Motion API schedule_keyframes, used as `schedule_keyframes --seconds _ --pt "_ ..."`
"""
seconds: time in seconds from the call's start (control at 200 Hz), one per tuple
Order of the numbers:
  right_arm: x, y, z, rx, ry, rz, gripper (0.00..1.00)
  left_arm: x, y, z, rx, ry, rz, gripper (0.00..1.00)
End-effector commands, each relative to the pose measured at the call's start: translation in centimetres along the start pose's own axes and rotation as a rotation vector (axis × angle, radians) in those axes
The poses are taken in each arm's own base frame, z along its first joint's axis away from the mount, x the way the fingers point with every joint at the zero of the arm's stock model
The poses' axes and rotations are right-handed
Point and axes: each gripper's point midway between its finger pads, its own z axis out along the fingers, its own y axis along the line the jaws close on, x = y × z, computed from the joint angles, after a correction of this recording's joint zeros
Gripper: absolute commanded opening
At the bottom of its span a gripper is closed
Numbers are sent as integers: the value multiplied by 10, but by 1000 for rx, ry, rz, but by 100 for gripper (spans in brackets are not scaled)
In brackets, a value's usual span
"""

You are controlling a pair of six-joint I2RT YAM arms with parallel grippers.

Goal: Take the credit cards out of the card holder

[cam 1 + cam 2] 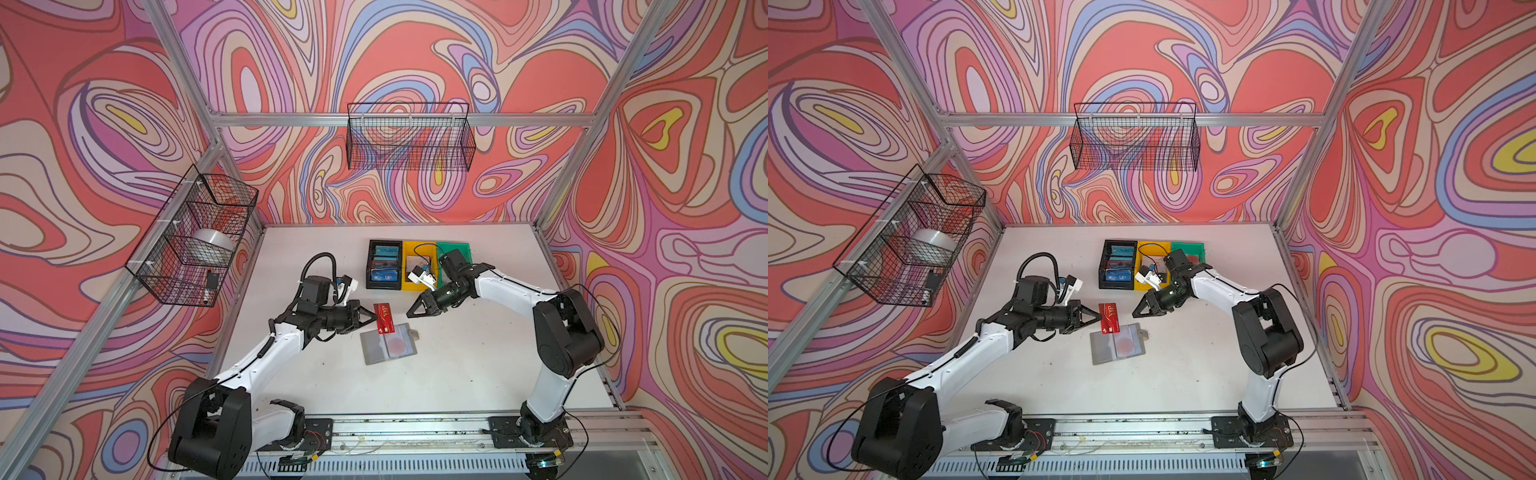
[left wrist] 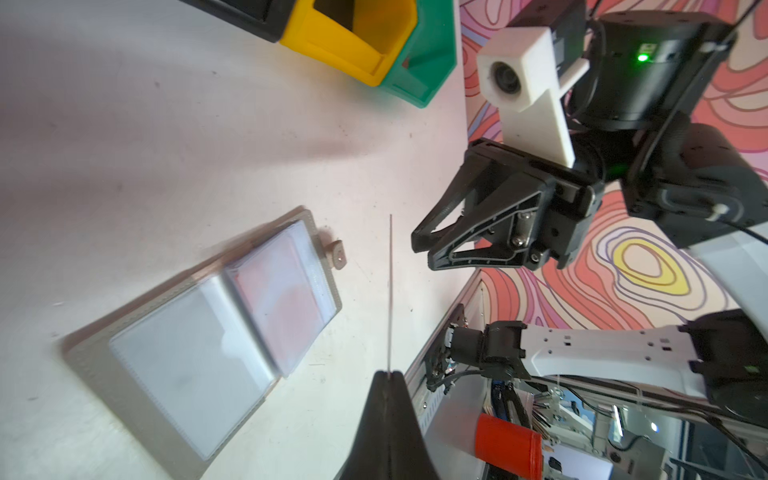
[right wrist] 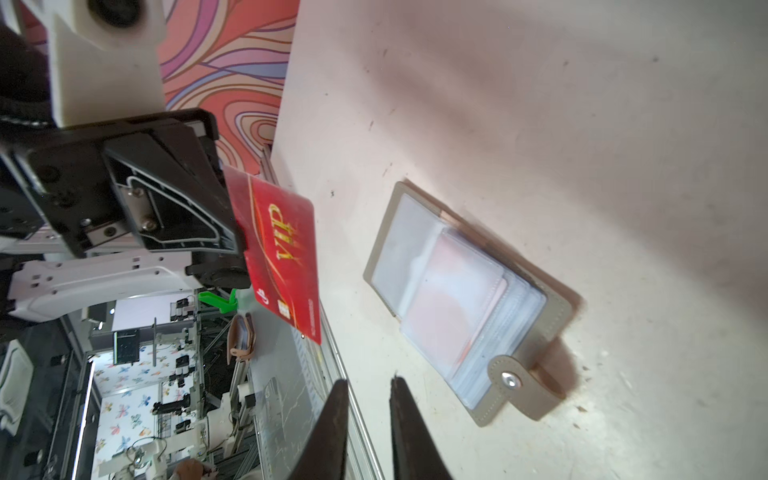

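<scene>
Running front-to-back lengthwise, red card (image 1: 383, 318) hangs in left fingers (image 3: 178, 199).

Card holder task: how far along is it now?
Done: the card holder lies open and the red VIP card is out. In hand: the left hand pinches that card; the right hand is open, empty. Remaining: a pale card with a red circle sits in a clear pocket.

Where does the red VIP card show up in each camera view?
In a top view: red VIP card at table centre, pinched by the left gripper.
In a top view: same spot.
Left wrist: edge-on, a thin line off its own fingertips.
Right wrist: face-on, held by the left gripper.
Landmark: open grey card holder near it in all.
</scene>
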Motion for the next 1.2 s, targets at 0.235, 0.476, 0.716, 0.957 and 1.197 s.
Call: schedule_keyframes --seconds 0.235,0.476,0.716,0.957,1.197 --pt "-8 31 -6 -201 18 -67 23 -7 -25 11 137 61 43 0" --pt "-22 19 -45 -16 -111 -73 24 -24 -37 12 126 85 138 0" --pt "-36 12 -100 181 -324 -46 24 -53 -45 23 73 119 248 0" --pt "-27 12 -126 266 -414 -34 24 -78 -50 54 2 211 410 0" --pt "-12 -3 -132 314 -427 -11 24 -109 -45 81 -62 258 540 0"
